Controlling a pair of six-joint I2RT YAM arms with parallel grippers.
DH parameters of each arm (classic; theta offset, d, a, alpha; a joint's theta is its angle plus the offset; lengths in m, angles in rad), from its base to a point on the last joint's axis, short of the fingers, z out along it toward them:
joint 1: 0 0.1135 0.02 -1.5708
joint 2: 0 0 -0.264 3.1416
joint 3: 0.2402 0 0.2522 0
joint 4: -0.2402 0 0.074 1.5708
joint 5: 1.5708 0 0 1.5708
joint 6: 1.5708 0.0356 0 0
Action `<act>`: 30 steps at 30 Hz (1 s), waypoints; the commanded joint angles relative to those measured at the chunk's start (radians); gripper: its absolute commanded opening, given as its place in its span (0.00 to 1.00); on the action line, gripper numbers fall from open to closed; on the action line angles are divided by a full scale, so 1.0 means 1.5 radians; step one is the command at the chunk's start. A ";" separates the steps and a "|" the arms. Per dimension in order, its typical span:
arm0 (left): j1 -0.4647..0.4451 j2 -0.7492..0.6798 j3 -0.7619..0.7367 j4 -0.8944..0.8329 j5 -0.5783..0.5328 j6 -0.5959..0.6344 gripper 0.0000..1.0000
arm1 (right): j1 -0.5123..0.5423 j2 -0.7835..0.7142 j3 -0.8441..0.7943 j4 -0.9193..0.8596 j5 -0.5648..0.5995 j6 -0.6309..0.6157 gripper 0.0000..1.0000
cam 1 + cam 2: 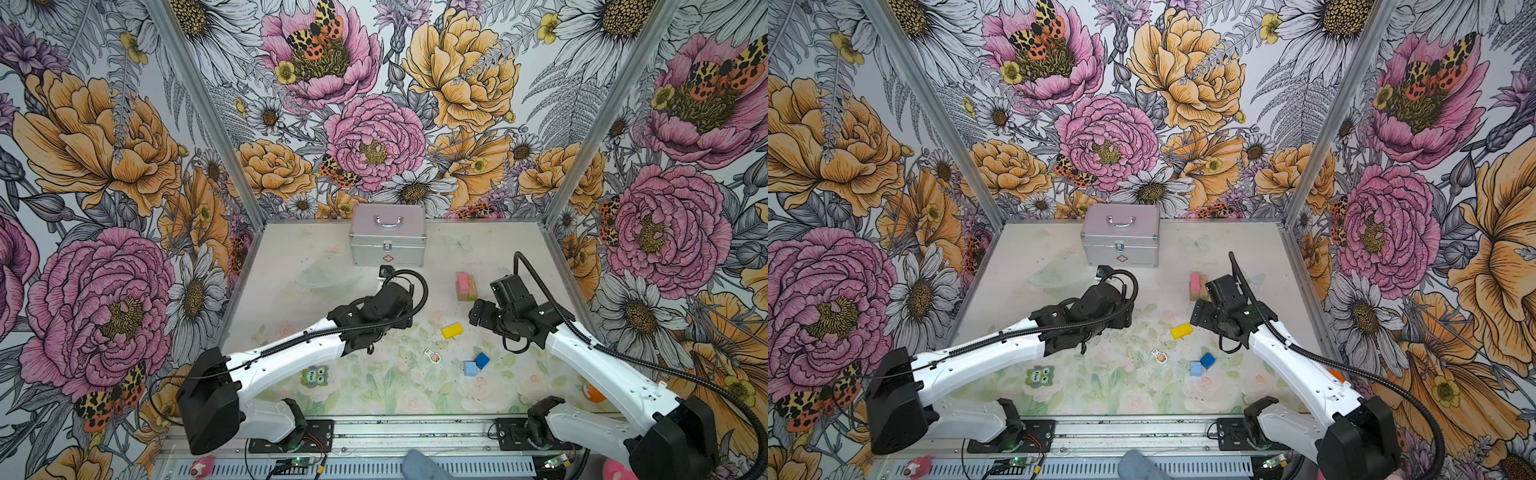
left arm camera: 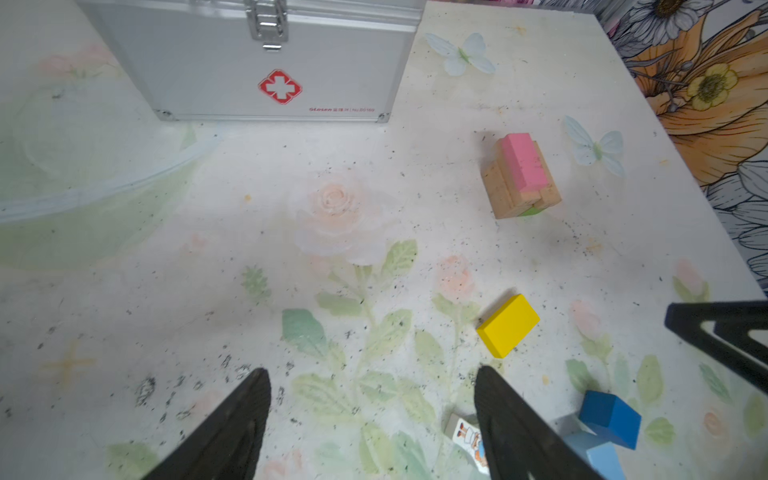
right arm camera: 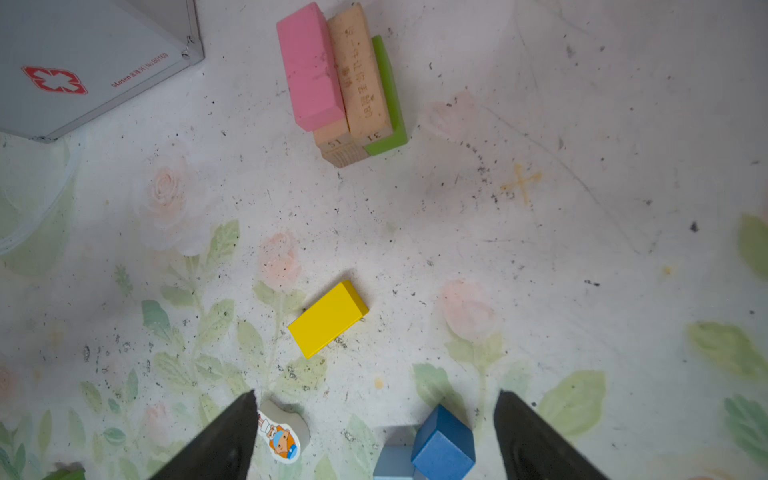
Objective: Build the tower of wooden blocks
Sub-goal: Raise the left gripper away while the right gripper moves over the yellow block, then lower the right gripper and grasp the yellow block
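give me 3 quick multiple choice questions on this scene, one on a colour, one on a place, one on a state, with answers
1. What colour is the top block of the stack?
A) pink
B) dark blue
C) yellow

2. Where is the yellow block?
A) inside the silver case
B) lying alone on the table
C) on the silver case's lid

3. How is the left gripper?
A) shut on the yellow block
B) shut on a blue cube
C) open and empty

Answers:
1 A, the pink block sits on the tan blocks.
2 B, it lies flat, apart from the stack.
3 C, its fingers stand apart with nothing gripped between them.
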 commanded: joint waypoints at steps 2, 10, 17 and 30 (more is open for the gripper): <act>-0.005 -0.084 -0.067 0.026 -0.042 -0.035 0.80 | 0.039 0.038 0.022 0.052 0.024 0.070 0.89; -0.003 -0.175 -0.121 -0.001 -0.076 -0.031 0.81 | 0.111 0.148 0.044 0.107 0.022 0.156 0.89; 0.010 -0.237 -0.159 -0.008 -0.069 -0.040 0.83 | 0.127 0.206 0.050 0.133 0.016 0.203 0.87; 0.063 -0.259 -0.169 -0.013 -0.034 -0.028 0.83 | 0.130 0.270 0.053 0.157 0.003 0.240 0.86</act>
